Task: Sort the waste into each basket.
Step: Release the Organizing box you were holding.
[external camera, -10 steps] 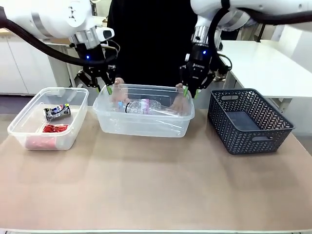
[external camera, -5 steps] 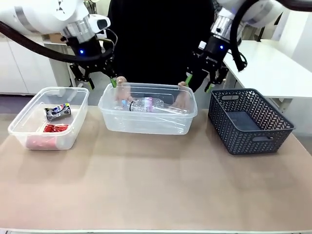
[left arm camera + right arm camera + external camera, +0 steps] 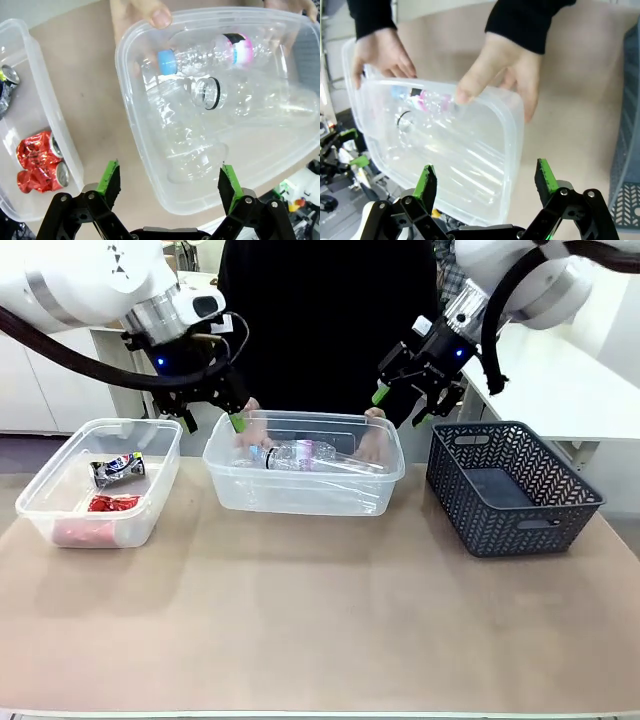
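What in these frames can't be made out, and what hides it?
- How many bottles lie in the middle tub: in the left wrist view the clear bodies overlap.
- Print on the dark can in the left tub: too small in the front view, cut off by the edge in the left wrist view.
- Floor of the grey basket: front view, near wall hides part.
- The person's hand: the palm is hidden behind the tub rim.

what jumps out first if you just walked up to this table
The middle clear tub, holding clear plastic bottles, is gripped at its far rim by the person's hands. Both the left gripper and the right gripper hang open above its ends. The left tub holds crushed red cans.
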`<state>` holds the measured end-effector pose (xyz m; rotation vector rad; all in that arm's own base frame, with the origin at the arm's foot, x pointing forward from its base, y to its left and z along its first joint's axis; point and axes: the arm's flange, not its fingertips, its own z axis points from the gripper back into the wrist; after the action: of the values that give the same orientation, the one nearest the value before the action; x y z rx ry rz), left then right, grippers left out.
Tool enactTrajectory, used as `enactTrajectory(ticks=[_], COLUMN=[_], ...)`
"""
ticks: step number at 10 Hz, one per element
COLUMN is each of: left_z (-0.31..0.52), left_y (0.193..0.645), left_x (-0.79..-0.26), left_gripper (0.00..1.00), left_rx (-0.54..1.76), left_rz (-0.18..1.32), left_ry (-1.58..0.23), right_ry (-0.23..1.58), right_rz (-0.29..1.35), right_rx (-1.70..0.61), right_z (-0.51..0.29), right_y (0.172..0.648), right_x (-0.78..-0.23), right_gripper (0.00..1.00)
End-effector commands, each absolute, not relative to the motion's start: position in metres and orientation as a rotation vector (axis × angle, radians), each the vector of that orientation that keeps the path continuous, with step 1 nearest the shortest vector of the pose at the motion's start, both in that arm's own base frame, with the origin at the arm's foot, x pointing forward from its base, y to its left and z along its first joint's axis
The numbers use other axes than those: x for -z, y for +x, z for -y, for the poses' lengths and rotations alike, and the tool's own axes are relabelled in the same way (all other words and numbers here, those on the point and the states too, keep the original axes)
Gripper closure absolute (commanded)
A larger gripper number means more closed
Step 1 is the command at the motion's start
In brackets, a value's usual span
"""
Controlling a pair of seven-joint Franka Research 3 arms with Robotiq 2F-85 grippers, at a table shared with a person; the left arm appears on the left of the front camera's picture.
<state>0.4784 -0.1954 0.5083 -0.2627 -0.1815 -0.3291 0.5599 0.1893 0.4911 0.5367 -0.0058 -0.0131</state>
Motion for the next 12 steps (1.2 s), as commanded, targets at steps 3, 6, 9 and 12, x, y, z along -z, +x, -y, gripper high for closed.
enactTrajectory(ticks=[3,6,9,12], left_z=[0.198,0.198,0.159,0.087], left_y=[0.474,0.474,0.437,0.410], left_x=[-0.517,-0.517,-0.541,-0.545], left_gripper=[0.00,0.00,0.00,0.00], left_rx=[0.293,0.293,0.450,0.444], left_rz=[0.210,0.210,0.214,0.359], left_ry=[-0.245,-0.245,-0.552,-1.181], right_ry=[0.520,0.520,0.913,1.450], right_rz=[-0.039,-0.039,-0.277,-0.593], right_rx=[0.017,0.017,-0.127,-0.124], right_z=[-0.189,-0.189,-0.077,0.034], right_y=[0.558,0.558,0.518,0.489], right_x=[-0.498,-0.498,-0.512,-0.518], right_gripper=[0.00,0.00,0.00,0.00])
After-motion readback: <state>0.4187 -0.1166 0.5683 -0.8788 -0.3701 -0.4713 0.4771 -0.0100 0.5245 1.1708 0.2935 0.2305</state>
